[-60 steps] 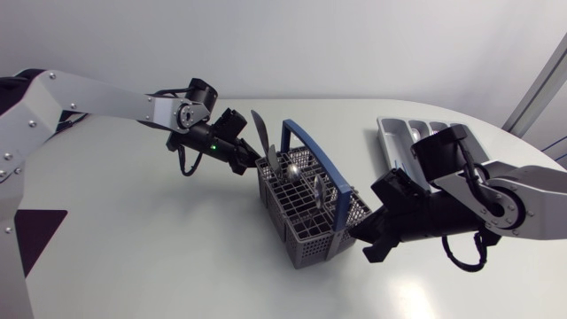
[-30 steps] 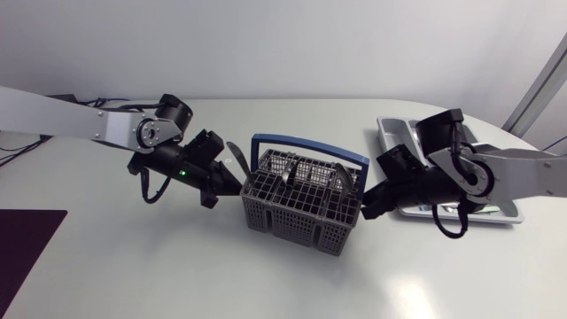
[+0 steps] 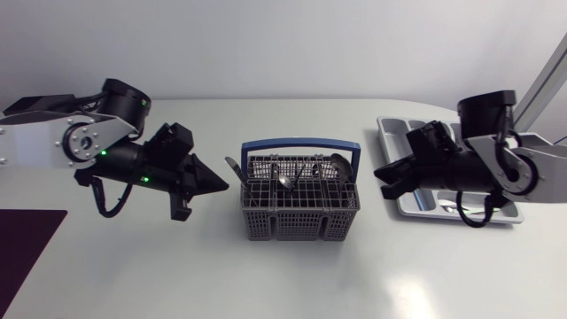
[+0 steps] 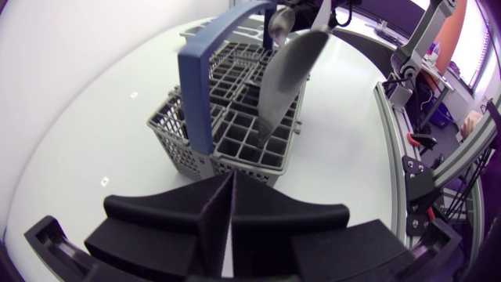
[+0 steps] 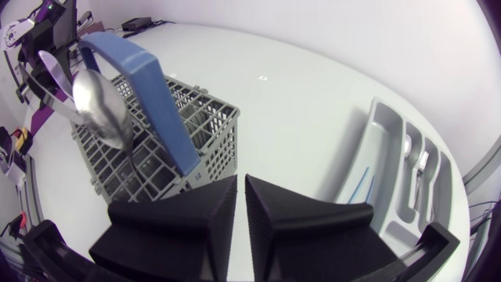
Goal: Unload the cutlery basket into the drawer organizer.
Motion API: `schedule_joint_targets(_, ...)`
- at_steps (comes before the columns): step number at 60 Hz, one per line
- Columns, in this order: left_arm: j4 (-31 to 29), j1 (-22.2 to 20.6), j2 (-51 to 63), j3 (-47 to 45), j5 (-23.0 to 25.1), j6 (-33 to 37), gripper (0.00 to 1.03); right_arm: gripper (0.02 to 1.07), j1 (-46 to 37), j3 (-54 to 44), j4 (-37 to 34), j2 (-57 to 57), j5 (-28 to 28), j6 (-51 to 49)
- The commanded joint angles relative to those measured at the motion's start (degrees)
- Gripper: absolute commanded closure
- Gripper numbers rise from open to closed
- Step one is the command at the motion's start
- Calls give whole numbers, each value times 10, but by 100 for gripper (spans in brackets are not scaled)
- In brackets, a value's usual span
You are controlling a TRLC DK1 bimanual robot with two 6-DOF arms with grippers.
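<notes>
The grey cutlery basket (image 3: 301, 221) with a blue handle (image 3: 301, 142) stands mid-table, holding a spoon (image 3: 283, 180), a knife (image 3: 232, 167) at its left end and other pieces. My left gripper (image 3: 218, 185) hangs just left of it, shut and empty; the left wrist view shows its fingers (image 4: 233, 178) pressed together, with the basket (image 4: 235, 133) and a tall blade (image 4: 286, 74) ahead. My right gripper (image 3: 383, 177) hovers between basket and grey drawer organizer (image 3: 387, 133), its fingers (image 5: 241, 182) nearly touching, holding nothing. A spoon (image 5: 100, 110) stands in the basket (image 5: 200, 125) ahead.
The organizer (image 5: 383, 157) lies at the table's right side with some cutlery (image 5: 419, 164) in its compartments. Bare white table lies in front of the basket and between it and both arms.
The basket has turned from a diagonal stance to square-on at mid-table. Both grippers have drawn back from it, the left one leftward, the right one toward the organizer.
</notes>
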Motion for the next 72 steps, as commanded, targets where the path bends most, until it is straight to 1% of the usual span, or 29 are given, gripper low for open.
schedule_joint_targets(1, 6, 2, -66, -26, -3, -21, 83, 76, -9, -36, -25, -54, -5, -26)
schedule_joint_targets(3, 7, -3, -91, -34, -6, -27, 79, 74, -10, -44, -38, -76, -6, -33)
schedule_joint_targets(4, 8, -4, -94, -35, -6, -28, 79, 74, -10, -47, -44, -86, -6, -35)
schedule_joint_targets(7, 20, -13, -128, -43, -11, -62, 75, 70, -10, -56, -62, -121, -7, -36)
schedule_joint_targets(10, 21, -26, -145, -46, -23, -88, 74, 67, -10, -61, -78, -149, -8, -36)
schedule_joint_targets(12, 24, -46, -156, -51, -52, -106, 74, 66, -10, -61, -92, -168, -8, -36)
schedule_joint_targets(14, 28, -56, -162, -53, -68, -119, 73, 64, -10, -61, -102, -180, -11, -35)
schedule_joint_targets(16, 42, -77, -171, -56, -104, -152, 69, 64, -10, -61, -112, -192, -14, -34)
schedule_joint_targets(18, 44, -90, -178, -55, -123, -173, 67, 63, -10, -62, -120, -202, -14, -33)
schedule_joint_targets(21, 31, -113, -185, -50, -159, -191, 64, 60, -9, -63, -130, -213, -14, -33)
schedule_joint_targets(23, 18, -133, -186, -44, -194, -203, 60, 60, -9, -63, -134, -217, -16, -33)
schedule_joint_targets(25, 2, -145, -186, -35, -213, -214, 58, 60, -9, -64, -139, -221, -19, -33)
schedule_joint_targets(27, -14, -150, -184, -27, -224, -227, 56, 60, -9, -65, -141, -225, -19, -33)
schedule_joint_targets(32, -49, -154, -173, -8, -252, -257, 56, 60, -10, -66, -149, -233, -22, -33)
schedule_joint_targets(36, -73, -158, -170, 3, -257, -289, 56, 60, -11, -68, -152, -238, -24, -33)
schedule_joint_targets(39, -78, -161, -165, 6, -259, -307, 56, 60, -12, -70, -153, -240, -25, -33)
schedule_joint_targets(42, -79, -178, -163, 12, -275, -330, 55, 60, -12, -72, -153, -242, -27, -33)
schedule_joint_targets(44, -81, -187, -159, 19, -285, -343, 52, 60, -11, -72, -154, -242, -28, -33)
schedule_joint_targets(50, -97, -194, -143, 48, -290, -352, 49, 60, -11, -71, -159, -245, -29, -32)
schedule_joint_targets(53, -112, -201, -130, 64, -290, -353, 49, 60, -12, -70, -161, -247, -30, -32)
schedule_joint_targets(56, -113, -202, -124, 71, -292, -356, 48, 60, -13, -70, -163, -248, -30, -32)
schedule_joint_targets(58, -113, -211, -117, 78, -301, -358, 46, 60, -14, -70, -163, -248, -30, -32)
schedule_joint_targets(64, -110, -223, -102, 88, -327, -359, 44, 60, -16, -69, -163, -248, -32, -32)
schedule_joint_targets(65, -110, -227, -93, 93, -338, -360, 44, 60, -16, -69, -165, -248, -32, -32)
schedule_joint_targets(72, -110, -229, -68, 110, -353, -364, 43, 60, -16, -67, -169, -249, -32, -33)
